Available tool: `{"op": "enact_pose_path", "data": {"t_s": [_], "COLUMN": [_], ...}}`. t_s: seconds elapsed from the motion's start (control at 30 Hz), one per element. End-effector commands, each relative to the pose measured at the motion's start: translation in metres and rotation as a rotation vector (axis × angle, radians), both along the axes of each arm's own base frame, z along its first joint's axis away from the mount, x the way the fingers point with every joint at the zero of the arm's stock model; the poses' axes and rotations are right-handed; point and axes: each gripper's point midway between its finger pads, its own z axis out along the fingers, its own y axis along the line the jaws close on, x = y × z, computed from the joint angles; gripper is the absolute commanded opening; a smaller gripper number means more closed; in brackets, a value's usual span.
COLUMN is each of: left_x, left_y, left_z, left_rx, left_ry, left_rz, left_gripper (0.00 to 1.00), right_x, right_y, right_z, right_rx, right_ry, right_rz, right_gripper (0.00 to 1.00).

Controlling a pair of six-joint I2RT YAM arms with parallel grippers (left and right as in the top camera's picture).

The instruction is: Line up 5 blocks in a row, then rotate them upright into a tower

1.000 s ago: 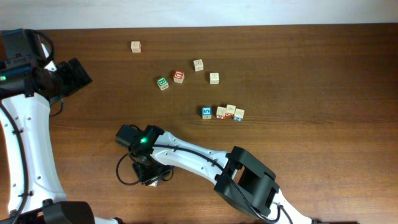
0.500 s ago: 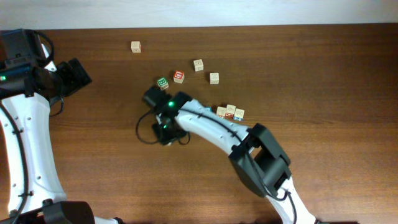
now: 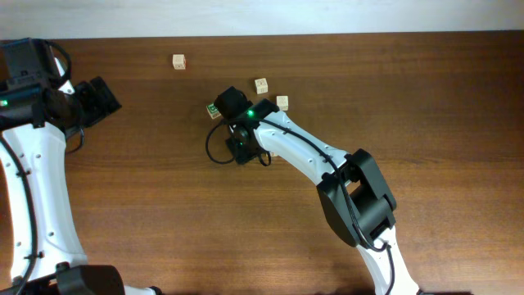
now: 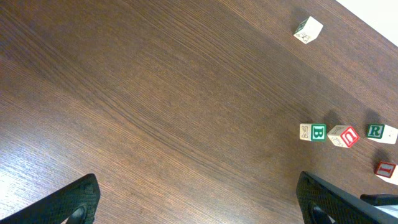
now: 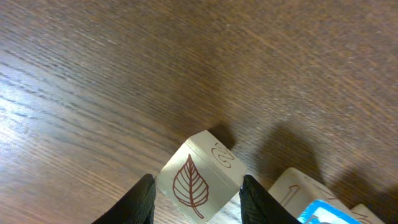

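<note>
Right gripper: brought within the last second from the table's near side up to the block cluster. Jaws are part-closed and clamped on the leaf-printed block, which is held tilted, close to the tabletop. A blue-printed block is seen just beside it. One rotation is judged under way, set-down not yet made. Left gripper: spread wide, nothing held, well apart.

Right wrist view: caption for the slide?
Right gripper holds a leaf-printed block over the wooden table.
</note>
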Motion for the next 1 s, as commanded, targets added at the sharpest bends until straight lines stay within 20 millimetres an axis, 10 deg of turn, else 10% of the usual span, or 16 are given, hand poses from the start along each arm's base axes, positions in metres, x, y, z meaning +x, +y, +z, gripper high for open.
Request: {"op": "enact_pose_path", "data": {"t_s": [0.0, 0.63, 0.97], "left_x": [0.004, 0.004, 0.004], "left_y": [0.000, 0.000, 0.000], "left_z": [0.004, 0.004, 0.004], "left_rx": [-0.012, -0.012, -0.012], "left_ry": [-0.013, -0.013, -0.013], "left_rz": [0.005, 0.005, 0.005], "left_gripper": [0.99, 0.99, 0.99], "right_x": [0.010, 0.012, 0.007], "right_y": [-0.031, -0.046, -0.038], "right_z": [-0.015, -0.003, 0.009], "right_rx": [-0.126, -0.127, -0.065], "right_ry": [-0.030, 0.022, 0.075], "right_rz": [-0.028, -0.064, -0.134], "right_gripper": [0.38, 0.39, 0.59]}}
